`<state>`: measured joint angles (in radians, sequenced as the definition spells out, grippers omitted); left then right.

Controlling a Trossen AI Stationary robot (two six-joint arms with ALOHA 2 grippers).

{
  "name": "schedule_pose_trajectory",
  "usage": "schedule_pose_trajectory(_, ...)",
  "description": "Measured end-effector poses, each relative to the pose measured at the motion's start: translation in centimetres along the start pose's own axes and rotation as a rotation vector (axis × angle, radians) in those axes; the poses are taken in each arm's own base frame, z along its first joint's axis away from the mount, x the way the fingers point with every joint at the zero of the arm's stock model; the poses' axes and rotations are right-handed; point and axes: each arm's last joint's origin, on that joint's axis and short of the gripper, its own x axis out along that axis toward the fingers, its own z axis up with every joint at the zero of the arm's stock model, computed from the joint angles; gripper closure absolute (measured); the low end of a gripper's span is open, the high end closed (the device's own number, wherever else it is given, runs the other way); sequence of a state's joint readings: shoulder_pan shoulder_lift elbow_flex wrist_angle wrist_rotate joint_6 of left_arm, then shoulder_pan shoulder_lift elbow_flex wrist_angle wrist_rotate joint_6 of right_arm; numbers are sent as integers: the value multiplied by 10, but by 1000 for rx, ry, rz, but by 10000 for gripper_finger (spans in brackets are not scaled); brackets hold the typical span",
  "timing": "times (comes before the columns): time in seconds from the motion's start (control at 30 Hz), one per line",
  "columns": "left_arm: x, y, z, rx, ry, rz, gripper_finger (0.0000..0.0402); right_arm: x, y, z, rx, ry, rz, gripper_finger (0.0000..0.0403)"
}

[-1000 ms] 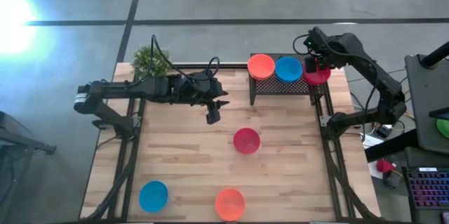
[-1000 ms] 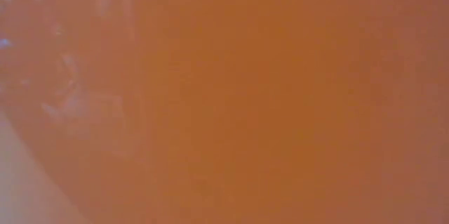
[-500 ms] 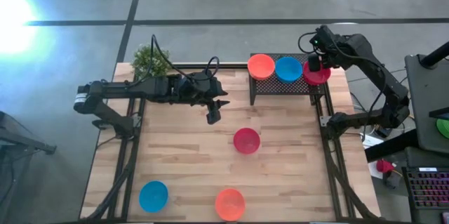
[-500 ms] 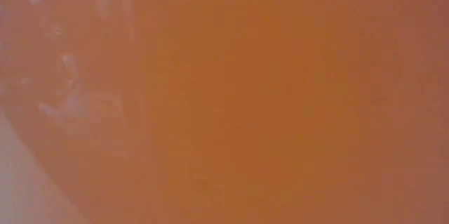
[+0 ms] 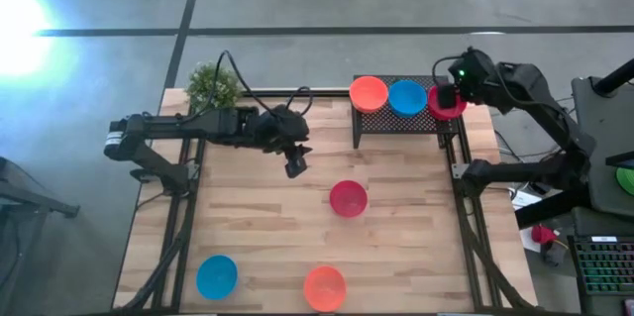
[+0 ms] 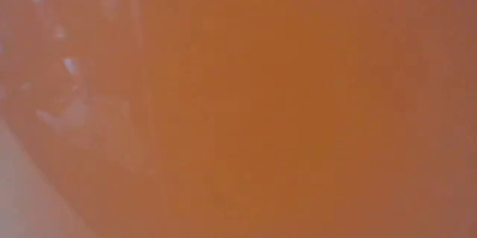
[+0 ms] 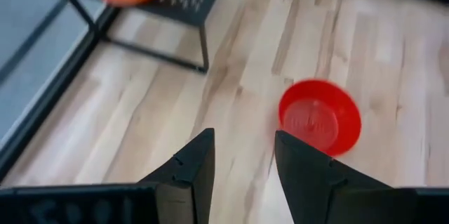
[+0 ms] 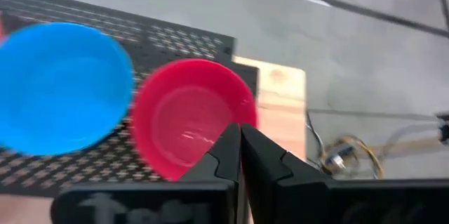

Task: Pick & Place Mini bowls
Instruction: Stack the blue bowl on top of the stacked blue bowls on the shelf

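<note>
Three mini bowls sit on the black mesh rack (image 5: 396,123) at the far right: orange (image 5: 369,92), blue (image 5: 407,97) and red (image 5: 443,108). In the right wrist view the red bowl (image 8: 186,119) rests on the mesh beside the blue one (image 8: 59,87). My right gripper (image 8: 240,131) hovers shut above the red bowl's rim, holding nothing. My left gripper (image 7: 243,140) stands open over the table's middle, short of a red bowl (image 7: 320,116) that rests on the wood. Blue (image 5: 216,276) and orange (image 5: 325,288) bowls sit near the front edge.
A small green potted plant (image 5: 213,84) stands at the table's far left corner. An orange surface (image 6: 283,104) fills the whole low view. Bare wood lies between the rack and the front bowls. A dark stand (image 5: 604,138) and cables are off the table's right edge.
My right gripper has risen a little over the red bowl on the rack and shut; the bowl stays on the mesh. My left gripper has tipped further down and rolled a little at the wrist, staying over the same spot.
</note>
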<state>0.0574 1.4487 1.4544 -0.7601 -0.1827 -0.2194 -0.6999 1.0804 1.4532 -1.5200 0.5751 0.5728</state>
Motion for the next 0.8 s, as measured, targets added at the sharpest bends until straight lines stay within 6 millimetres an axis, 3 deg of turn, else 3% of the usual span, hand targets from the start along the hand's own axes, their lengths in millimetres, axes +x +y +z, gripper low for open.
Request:
schedule_pose_trajectory(0.33,-2,4,-17,-109,175,50,259,-19,15,-7,-56,-115,171,394)
schedule_pose_trajectory(0.8,-17,-5,-52,-162,525,103,259,-37,31,-22,-153,-133,320,394)
